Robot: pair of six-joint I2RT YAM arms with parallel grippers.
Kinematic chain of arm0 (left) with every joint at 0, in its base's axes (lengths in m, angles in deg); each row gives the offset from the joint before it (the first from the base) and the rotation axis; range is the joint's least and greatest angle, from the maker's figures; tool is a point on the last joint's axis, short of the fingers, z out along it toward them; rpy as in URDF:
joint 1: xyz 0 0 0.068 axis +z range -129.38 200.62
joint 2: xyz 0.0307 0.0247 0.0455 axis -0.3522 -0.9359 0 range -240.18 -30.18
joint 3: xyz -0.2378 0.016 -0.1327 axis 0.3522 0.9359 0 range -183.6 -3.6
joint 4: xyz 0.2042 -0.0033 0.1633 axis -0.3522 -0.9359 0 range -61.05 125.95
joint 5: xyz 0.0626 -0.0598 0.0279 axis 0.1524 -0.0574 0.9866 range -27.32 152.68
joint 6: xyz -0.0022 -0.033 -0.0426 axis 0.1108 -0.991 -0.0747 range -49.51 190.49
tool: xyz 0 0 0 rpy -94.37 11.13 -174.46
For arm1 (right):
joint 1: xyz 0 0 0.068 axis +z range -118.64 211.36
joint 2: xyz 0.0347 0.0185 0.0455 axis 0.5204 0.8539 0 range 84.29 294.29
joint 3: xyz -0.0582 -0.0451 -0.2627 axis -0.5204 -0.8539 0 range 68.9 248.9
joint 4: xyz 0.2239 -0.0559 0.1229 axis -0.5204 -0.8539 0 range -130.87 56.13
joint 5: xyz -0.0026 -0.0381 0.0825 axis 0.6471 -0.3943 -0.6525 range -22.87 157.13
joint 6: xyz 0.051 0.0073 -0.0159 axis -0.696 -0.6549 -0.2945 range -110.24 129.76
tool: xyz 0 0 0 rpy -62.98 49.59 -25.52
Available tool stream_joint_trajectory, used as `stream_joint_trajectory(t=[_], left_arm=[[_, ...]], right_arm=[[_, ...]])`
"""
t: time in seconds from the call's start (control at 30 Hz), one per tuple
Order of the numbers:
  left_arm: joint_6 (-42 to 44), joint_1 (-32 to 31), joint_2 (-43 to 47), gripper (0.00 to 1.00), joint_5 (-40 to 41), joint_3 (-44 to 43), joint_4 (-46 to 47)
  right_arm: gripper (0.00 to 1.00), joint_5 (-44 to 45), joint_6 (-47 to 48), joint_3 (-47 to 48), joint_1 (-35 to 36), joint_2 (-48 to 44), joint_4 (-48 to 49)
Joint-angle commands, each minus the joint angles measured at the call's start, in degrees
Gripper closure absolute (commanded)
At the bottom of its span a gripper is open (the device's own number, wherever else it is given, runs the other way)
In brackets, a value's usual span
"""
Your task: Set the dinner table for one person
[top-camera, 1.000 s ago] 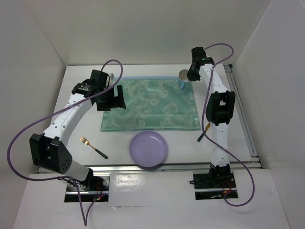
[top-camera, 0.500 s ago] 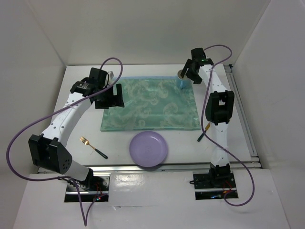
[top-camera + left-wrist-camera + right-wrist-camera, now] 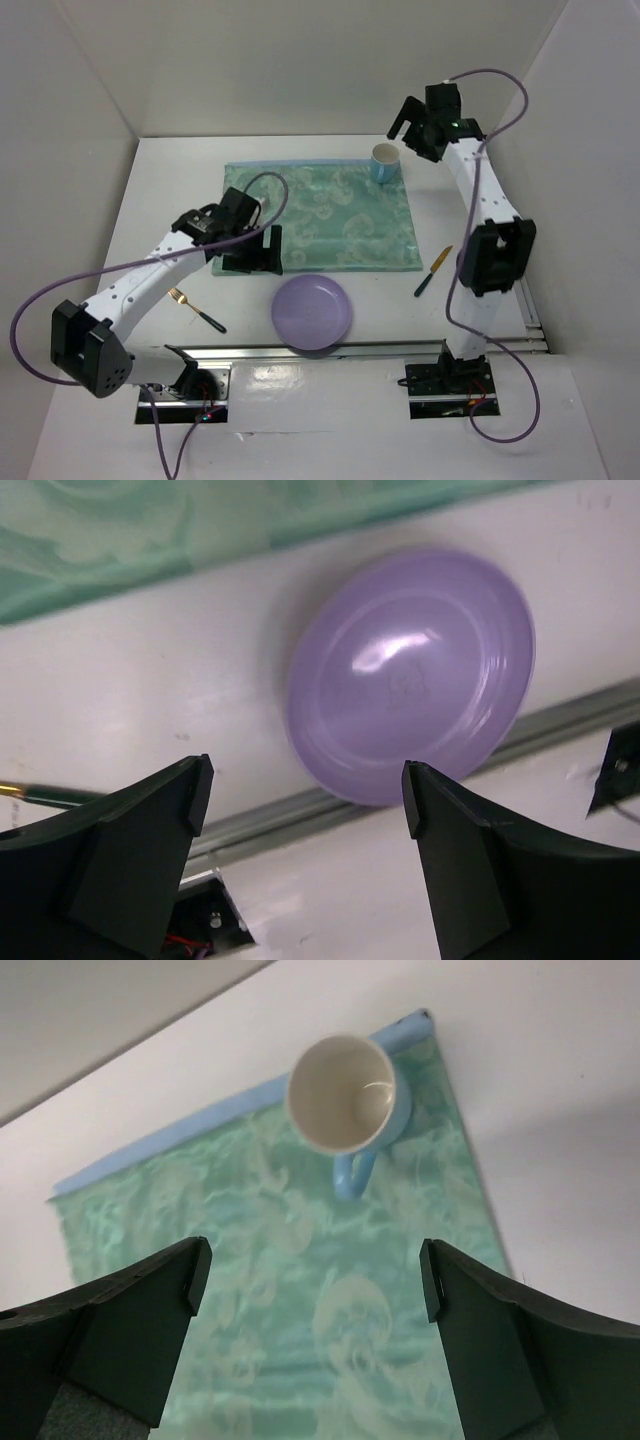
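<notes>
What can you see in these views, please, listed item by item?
dinner table: one, white, under everything
placemat: one, green patterned, table's middle
mug: one, blue, upright on placemat's far right corner
plate: one, purple, near edge, off the placemat
fork: one, gold, dark handle, near left
knife: one, gold, dark handle, right of placemat
left tool: one, black, open, over placemat's near left corner
right tool: one, black, open, raised by the mug
</notes>
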Motion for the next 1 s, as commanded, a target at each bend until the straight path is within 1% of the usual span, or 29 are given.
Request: stream_joint_trajectory(t=[0.0,0.03,0.07,0.1,0.13,0.17,0.27,0.4,0.43,0.5,0.53,0.57,0.63,0.67,0.7,0.73,0.83,0.87,0.9,0.97], left_arm=[[-4.31,-3.97,4.02,0.05,0.1,4.82,1.61],[-5.8,-5.54,4.72,0.07,-1.03,9.1,2.58],[-6.68,-6.25,4.72,0.07,-1.91,11.49,3.89],[-7.65,-6.87,5.24,0.09,-2.71,13.78,7.39],[-10.44,-7.57,5.25,0.11,-2.71,17.54,8.99],[-11.86,-8.1,5.25,0.13,-2.71,19.06,10.57],[-15.91,-8.81,4.73,0.21,-1.31,22.93,15.06],[-16.45,-10.04,1.83,0.23,-2.44,27.07,22.61],[-16.45,-10.04,-0.87,0.25,-2.45,27.59,23.93],[-15.93,-10.82,-3.53,0.29,-2.45,27.6,25.26],[-15.92,-10.83,-4.58,0.33,-2.45,27.6,25.26],[-15.92,-11.53,-6.07,0.44,-1.67,26.99,25.26],[-15.92,-12.06,-6.62,0.61,-1.14,26.98,25.26],[-15.92,-12.06,-7.14,0.72,-0.52,25.59,24.66],[-15.92,-12.58,-7.14,0.95,0.09,24.8,23.52],[-15.92,-13.46,-6.45,1.0,0.79,23.66,20.11],[-15.39,-15.23,-2.51,1.0,3.87,17.51,13.51],[-14.35,-15.75,-1.53,1.0,3.88,15.75,9.66],[-13.82,-15.75,-0.65,1.0,5.18,11.73,7.62],[-13.81,-14.88,-0.11,1.0,7.38,6.97,4.36]], right_arm=[[0.01,-2.06,0.27,-9.08,0.99,-15.41,6.84],[0.01,-2.06,0.27,-13.98,1.6,-19.96,6.85],[0.01,-2.06,0.27,-16.38,1.61,-22.1,6.85],[0.01,-2.06,0.27,-18.75,2.13,-24.21,6.85],[0.01,-2.06,0.27,-20.78,2.13,-26.06,6.85],[0.01,-2.06,0.27,-24.54,2.66,-29.64,6.85],[0.01,-2.06,-0.26,-30.17,2.66,-35.45,5.19],[0.01,-2.06,-0.26,-34.24,2.66,-39.87,3.33],[0.01,-1.54,-0.26,-34.94,2.66,-40.39,3.33],[0.01,-1.53,-0.26,-36.35,2.66,-41.1,3.33],[0.01,-2.23,-0.26,-37.05,2.66,-41.1,3.33],[0.01,-2.76,-0.26,-37.06,2.66,-41.1,3.33],[0.01,-3.64,-0.26,-37.58,2.66,-40.58,3.33],[0.01,-3.64,-0.87,-37.58,2.66,-40.58,3.33],[0.01,-3.64,-0.87,-37.06,2.66,-40.05,3.33],[0.01,-3.64,-0.87,-37.06,2.66,-40.05,3.33],[0.01,-3.64,-0.35,-35.66,2.66,-39.53,3.33],[0.01,-3.12,-0.35,-35.65,2.66,-39.52,2.72],[0.01,-2.59,0.26,-34.69,2.66,-38.74,1.94],[0.01,-2.06,0.27,-33.98,2.66,-37.94,1.41]])
